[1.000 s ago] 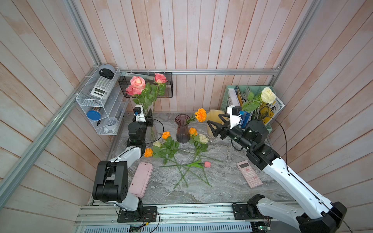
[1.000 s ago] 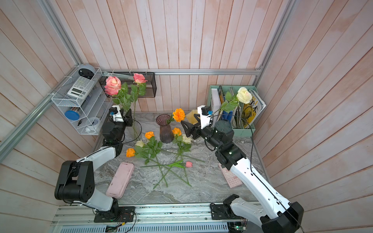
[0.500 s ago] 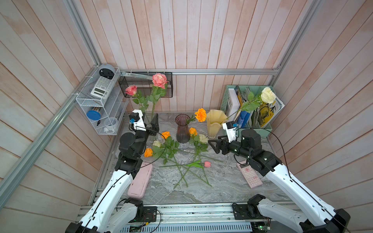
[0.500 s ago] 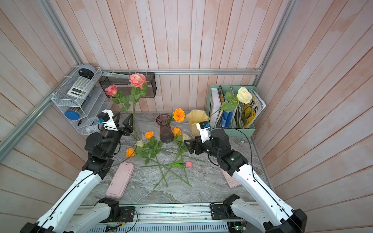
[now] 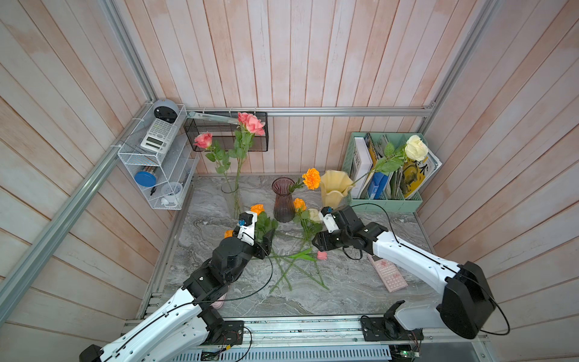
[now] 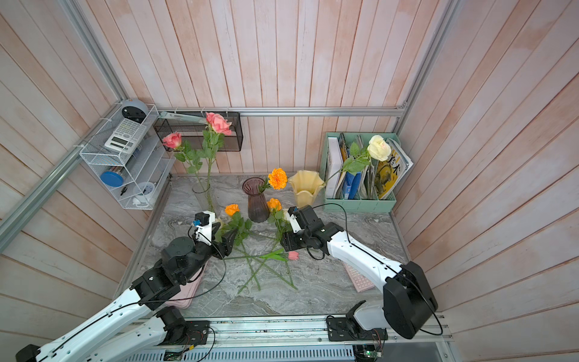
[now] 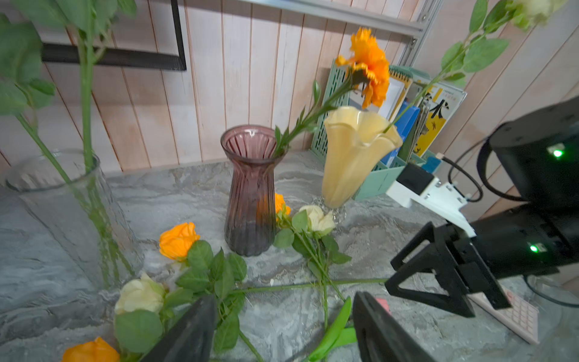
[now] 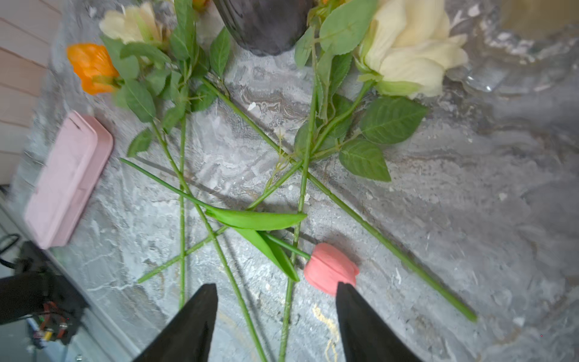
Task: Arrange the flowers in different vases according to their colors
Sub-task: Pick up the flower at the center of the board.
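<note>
The clear glass vase [image 5: 233, 196] holds three pink roses [image 5: 250, 122]. An orange marigold [image 5: 311, 178] leans out of the purple vase [image 5: 283, 200]. A cream rose [image 5: 416, 148] stands in the yellow vase [image 5: 334, 188]. Loose on the table lie orange roses [image 5: 257, 208], two cream roses [image 8: 407, 47] and a pink tulip [image 5: 322, 255], their stems crossed. My left gripper [image 7: 283, 299] hangs open high over the leaves at the heap's left. My right gripper [image 8: 275, 285] is open above the table, with two green stems between its fingers and the tulip's head beside one fingertip.
A pink calculator [image 5: 390, 275] lies under my right forearm. A pink case [image 6: 185, 291] lies beneath my left arm. The mint file holder [image 5: 385, 200] stands at the back right. A white wire shelf [image 5: 156, 169] and a black mesh basket [image 5: 225, 131] hang on the walls.
My left gripper left the clear vase, with the pink rose staying in it, and swung over the heap. My right gripper dropped from the yellow vase to the stems, its jaws narrowing.
</note>
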### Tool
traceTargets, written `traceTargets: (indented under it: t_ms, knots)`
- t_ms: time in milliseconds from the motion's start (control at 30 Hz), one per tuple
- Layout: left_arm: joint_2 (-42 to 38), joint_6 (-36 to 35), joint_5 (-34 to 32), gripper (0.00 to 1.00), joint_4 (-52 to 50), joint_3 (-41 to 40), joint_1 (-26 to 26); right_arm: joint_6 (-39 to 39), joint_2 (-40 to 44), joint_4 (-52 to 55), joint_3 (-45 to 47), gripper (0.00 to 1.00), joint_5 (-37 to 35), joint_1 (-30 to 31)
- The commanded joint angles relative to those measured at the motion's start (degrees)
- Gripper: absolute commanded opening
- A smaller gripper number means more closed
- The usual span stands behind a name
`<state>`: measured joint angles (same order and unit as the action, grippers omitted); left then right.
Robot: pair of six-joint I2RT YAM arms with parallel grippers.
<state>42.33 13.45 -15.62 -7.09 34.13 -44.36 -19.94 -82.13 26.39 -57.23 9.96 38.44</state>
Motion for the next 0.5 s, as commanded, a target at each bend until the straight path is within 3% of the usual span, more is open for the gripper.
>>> traceTargets:
  t_ms: [0, 467]
  knots:
    - [1.1, 5.3, -1.6, 0.74, 2.6, -3.5, -2.1, 0.8, -4.8, 1.2, -5.1, 0.58, -4.4, 1.9]
    - [2.7, 7.0, -1.3, 0.74, 6.8, -8.5, -3.7, 3.5, -25.8, 13.4, -22.5, 0.30, -8.3, 3.0]
